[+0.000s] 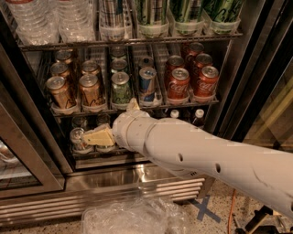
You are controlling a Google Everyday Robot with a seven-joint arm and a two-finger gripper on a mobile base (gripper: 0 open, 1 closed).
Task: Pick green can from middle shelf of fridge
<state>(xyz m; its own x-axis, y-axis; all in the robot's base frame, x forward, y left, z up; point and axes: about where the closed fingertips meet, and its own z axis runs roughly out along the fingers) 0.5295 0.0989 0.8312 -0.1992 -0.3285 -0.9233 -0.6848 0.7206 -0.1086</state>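
The green can [120, 87] stands upright at the front of its lane on the middle shelf [159, 68] of the fridge [114, 183], between gold cans on its left and a blue-and-silver can on its right. More green cans stand behind it. My gripper [94, 137] is cream-coloured and points left in front of the lowest rack. It is below the green can and slightly to its left, next to a small silver-topped container [78, 138]. My white arm [192, 151] reaches in from the lower right.
Gold cans [59, 91], a blue-and-silver can [147, 84] and red cans [178, 84] line the middle shelf. Tall striped cans [183, 13] and water bottles [46, 18] stand above. Capped bottles [198, 116] stand below. A glass door [18, 160] is at left and clear plastic [128, 219] lies on the floor.
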